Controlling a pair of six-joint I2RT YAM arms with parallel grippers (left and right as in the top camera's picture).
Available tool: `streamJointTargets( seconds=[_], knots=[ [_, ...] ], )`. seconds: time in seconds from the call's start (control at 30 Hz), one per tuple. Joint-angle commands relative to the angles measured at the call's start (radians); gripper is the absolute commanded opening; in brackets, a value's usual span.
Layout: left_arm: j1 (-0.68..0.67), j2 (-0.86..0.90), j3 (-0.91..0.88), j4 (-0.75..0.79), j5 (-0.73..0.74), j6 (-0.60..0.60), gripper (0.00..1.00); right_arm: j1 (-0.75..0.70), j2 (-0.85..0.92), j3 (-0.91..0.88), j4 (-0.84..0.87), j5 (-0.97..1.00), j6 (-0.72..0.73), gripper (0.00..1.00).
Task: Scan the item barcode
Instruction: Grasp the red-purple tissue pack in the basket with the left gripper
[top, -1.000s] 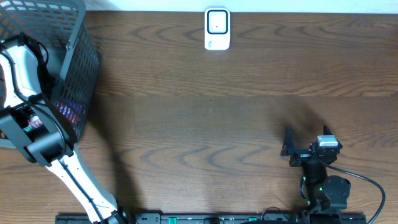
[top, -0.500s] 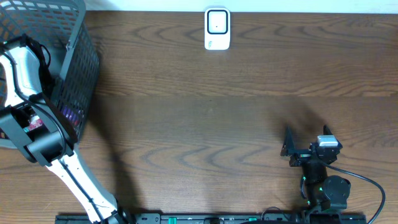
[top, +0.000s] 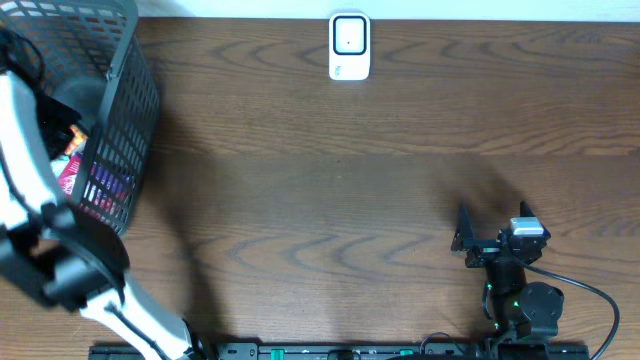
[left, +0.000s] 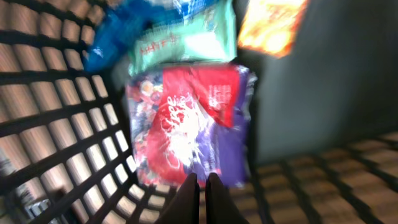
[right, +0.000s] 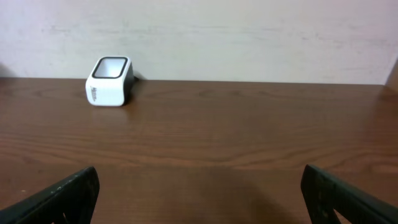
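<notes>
Left wrist view: the lower edge of a red and purple packet (left: 193, 118) is under the closed, empty left gripper (left: 199, 186) inside the basket (left: 59, 146) at the left edge of the table (top: 350, 200). The right gripper (right: 199, 183) is seen wide open and empty.

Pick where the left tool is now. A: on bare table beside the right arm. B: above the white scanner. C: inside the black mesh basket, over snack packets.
C: the left wrist view shows the left tool over a red-and-purple packet, with the basket mesh around it.
</notes>
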Motion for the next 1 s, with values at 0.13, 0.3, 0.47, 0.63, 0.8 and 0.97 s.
streamJointTargets(
  seconds=[0.13, 0.3, 0.47, 0.63, 0.8, 0.97],
  knots=[
    [0.003, -0.27, 0.013, 0.037, 0.048, 0.016, 0.07, -0.002, -0.004, -0.002, -0.003, 0.0, -0.008, 0.99],
    [0.003, -0.294, 0.001, 0.034, 0.048, 0.016, 0.85, -0.002, -0.004, -0.002, -0.003, 0.0, -0.008, 0.99],
    [0.003, -0.224, -0.049, 0.044, 0.029, 0.017, 0.98, -0.002, -0.004, -0.002, -0.003, 0.001, -0.008, 0.99],
    [0.004, -0.101, -0.064, 0.044, 0.03, 0.016, 0.98, -0.002, -0.004, -0.002, -0.003, 0.0, -0.008, 0.99],
    [0.003, 0.022, -0.064, 0.051, 0.029, 0.016, 0.98, -0.002, -0.004, -0.002, -0.003, 0.0, -0.008, 0.99],
    [0.003, 0.127, -0.064, 0.053, 0.029, 0.016, 0.98, -0.002, -0.004, -0.002, -0.003, 0.001, -0.008, 0.99]
  ],
)
